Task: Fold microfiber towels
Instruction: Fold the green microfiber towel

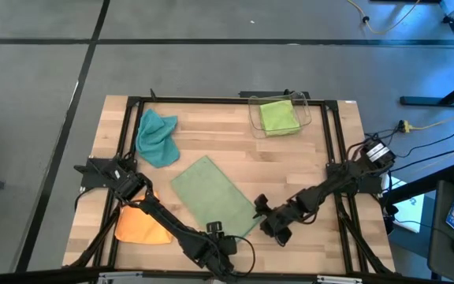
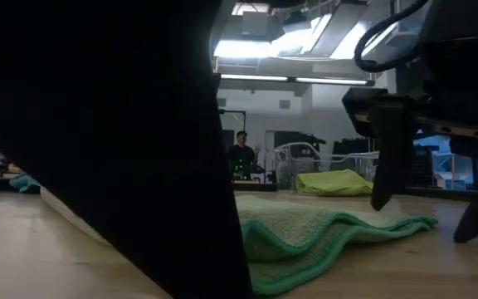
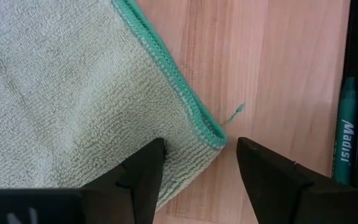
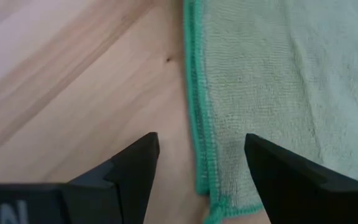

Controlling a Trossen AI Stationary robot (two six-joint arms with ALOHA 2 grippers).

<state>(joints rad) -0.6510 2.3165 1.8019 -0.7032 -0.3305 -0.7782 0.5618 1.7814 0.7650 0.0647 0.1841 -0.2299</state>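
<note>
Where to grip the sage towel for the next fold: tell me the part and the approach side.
Probably its two near corners. The pale sage towel lies flat on the table, with its teal-stitched corners exposed. The left gripper is open around one corner; the right gripper is open over the hem near the other. Come from the near edge, pinching each corner.

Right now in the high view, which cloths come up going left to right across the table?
Orange towel → teal towel → pale sage towel → lime green towel, which lies inside the clear bin.
</note>
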